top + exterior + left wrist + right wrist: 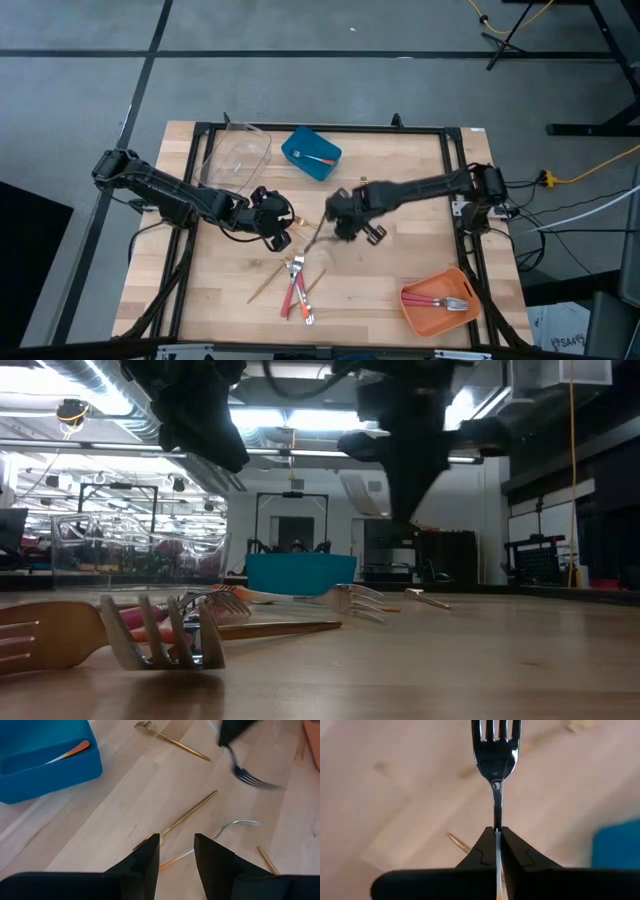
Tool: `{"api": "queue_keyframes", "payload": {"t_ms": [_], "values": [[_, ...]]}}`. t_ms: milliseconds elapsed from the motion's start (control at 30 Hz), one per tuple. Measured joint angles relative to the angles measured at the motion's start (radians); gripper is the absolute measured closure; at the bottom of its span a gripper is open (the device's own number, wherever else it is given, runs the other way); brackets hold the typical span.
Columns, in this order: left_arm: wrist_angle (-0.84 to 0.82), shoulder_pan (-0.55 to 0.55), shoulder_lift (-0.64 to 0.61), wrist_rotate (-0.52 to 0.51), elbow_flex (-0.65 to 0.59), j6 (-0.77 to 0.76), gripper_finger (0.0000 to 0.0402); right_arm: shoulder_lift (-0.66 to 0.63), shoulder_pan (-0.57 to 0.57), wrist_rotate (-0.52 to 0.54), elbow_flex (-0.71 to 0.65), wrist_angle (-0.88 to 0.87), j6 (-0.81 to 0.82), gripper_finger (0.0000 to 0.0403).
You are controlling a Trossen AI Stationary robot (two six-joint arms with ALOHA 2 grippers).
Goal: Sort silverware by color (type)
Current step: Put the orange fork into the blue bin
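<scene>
Silverware lies scattered across my wooden table (400,260), and one piece of it, a silver-headed fork (496,750), is pinched by its thin neck between the fingers of my right gripper (497,832), clenched tight on it above the middle of the table with the tines pointing away from my wrist. Just beside it, my left gripper (176,847) hangs over the boards with its fingers parted and nothing between them; under it lie a gold utensil (187,815) and an orange-handled fork (220,832). Near the front edge sits a small heap of red-handled pieces (297,290) and a gold stick (268,284). A blue bin (311,154) toward the back holds one orange-handled piece, a clear bin (236,155) stands beside it, and an orange bin (438,302) at my right front corner holds red-handled forks (447,301).
</scene>
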Motion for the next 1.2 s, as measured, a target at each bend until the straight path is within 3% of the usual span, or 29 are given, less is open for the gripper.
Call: {"api": "queue_keyframes", "payload": {"t_ms": [367,733,867,1200], "values": [[0.000,0.000,0.000,0.000,0.000,0.029,0.0286,-0.001,-0.274,-0.006,0.072,0.089,0.004,0.0403],[0.000,0.000,0.000,-0.019,0.000,0.029,0.0286,0.006,-0.494,-0.239,0.073,0.524,0.197,0.0403],[-0.001,0.000,0.000,-0.021,0.000,0.029,0.0286,0.030,-0.541,-0.316,0.073,0.618,0.222,0.0403],[-0.008,0.003,0.000,-0.056,0.000,0.031,0.0286,0.147,-0.564,-0.328,0.073,0.672,0.264,0.0403]]}}
